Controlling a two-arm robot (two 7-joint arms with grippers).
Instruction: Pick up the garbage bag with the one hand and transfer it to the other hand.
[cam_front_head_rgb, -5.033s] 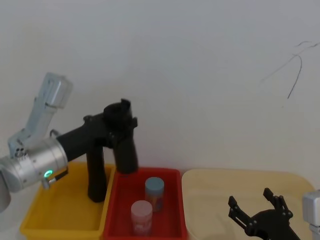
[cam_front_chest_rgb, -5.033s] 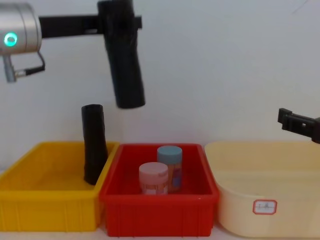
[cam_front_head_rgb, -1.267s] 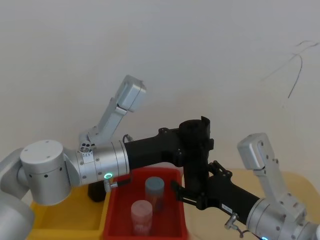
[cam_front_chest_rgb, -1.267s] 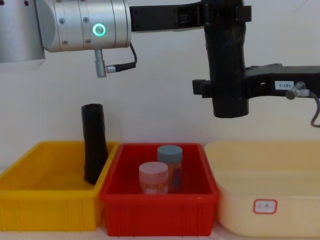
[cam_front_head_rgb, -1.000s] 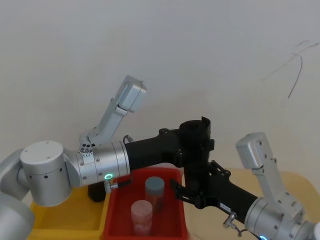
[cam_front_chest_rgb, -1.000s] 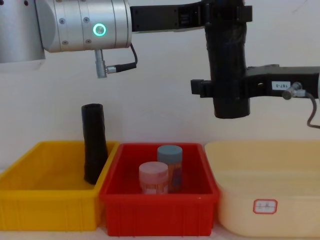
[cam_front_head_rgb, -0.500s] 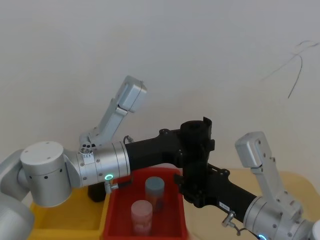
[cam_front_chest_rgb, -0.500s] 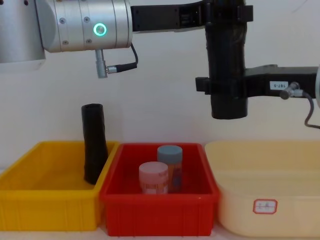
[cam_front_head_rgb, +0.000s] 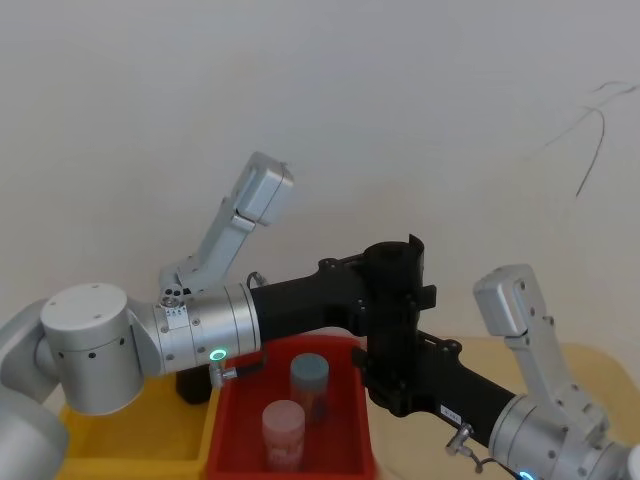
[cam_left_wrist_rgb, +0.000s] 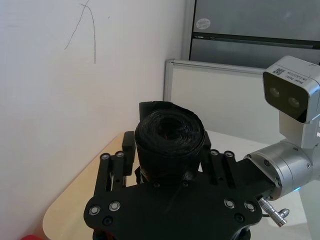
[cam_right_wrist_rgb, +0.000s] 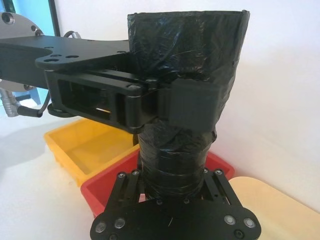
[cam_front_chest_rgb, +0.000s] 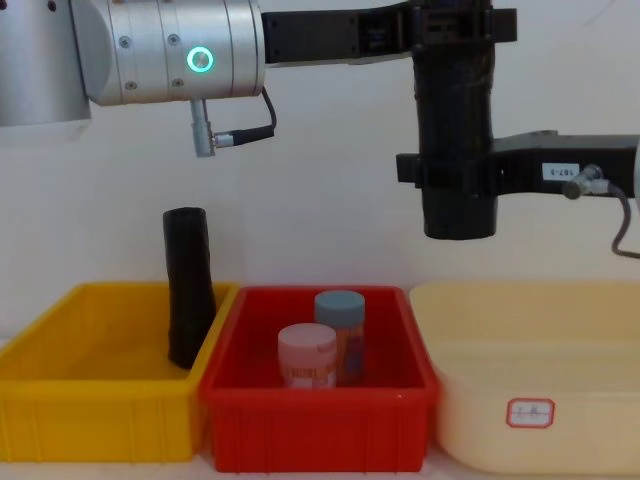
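Note:
The garbage bag (cam_front_chest_rgb: 455, 120), a thick black wrinkled roll, hangs upright in the air above the gap between the red bin and the cream tub. My left gripper (cam_front_chest_rgb: 455, 25), on the arm with the teal ring light, clasps its top end. My right gripper (cam_front_chest_rgb: 455, 172), with the small white label, is shut around the roll's lower half. In the head view the garbage bag (cam_front_head_rgb: 395, 300) stands between both black hands. The right wrist view has the garbage bag (cam_right_wrist_rgb: 185, 55) rising from my right gripper (cam_right_wrist_rgb: 175, 182), with the left fingers (cam_right_wrist_rgb: 192, 105) across it.
A second black roll (cam_front_chest_rgb: 188, 290) leans upright in the yellow bin (cam_front_chest_rgb: 100, 425) at the left. The red bin (cam_front_chest_rgb: 320, 435) holds a blue-lidded jar (cam_front_chest_rgb: 340, 330) and a pink-lidded jar (cam_front_chest_rgb: 307, 355). A cream tub (cam_front_chest_rgb: 540, 420) sits at the right.
The left arm carried the bag rightward from above the bins. The right gripper came up, closed on its lower half. In the last half second the left fingers eased slightly outward.

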